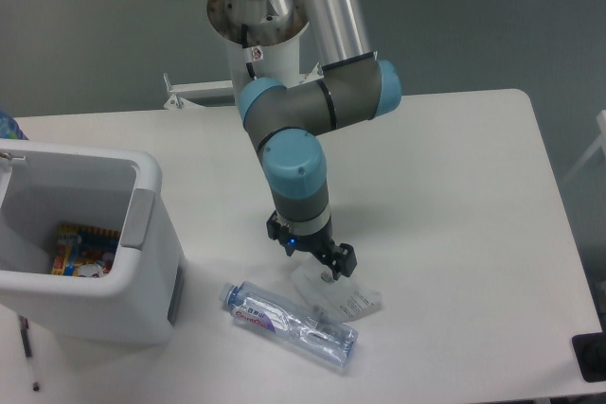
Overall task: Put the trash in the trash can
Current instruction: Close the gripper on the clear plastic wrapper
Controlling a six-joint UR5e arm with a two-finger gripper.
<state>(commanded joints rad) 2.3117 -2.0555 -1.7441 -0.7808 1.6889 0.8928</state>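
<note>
Two trash pcs: packet (343, 298) just under spread hand (310, 254), bottle (287, 323) beside.

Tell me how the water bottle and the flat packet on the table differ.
The water bottle is long and rounded, with a blue cap and red-blue label; the packet is flat, whitish, with small print. The bottle lies nearer the trash can; the packet sits under the gripper. Both are see-through and rest on the table.

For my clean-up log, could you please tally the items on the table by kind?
Water bottle: 1
Translucent packet: 1
Trash can: 1 (colourful litter already inside)
Total: 3
</note>
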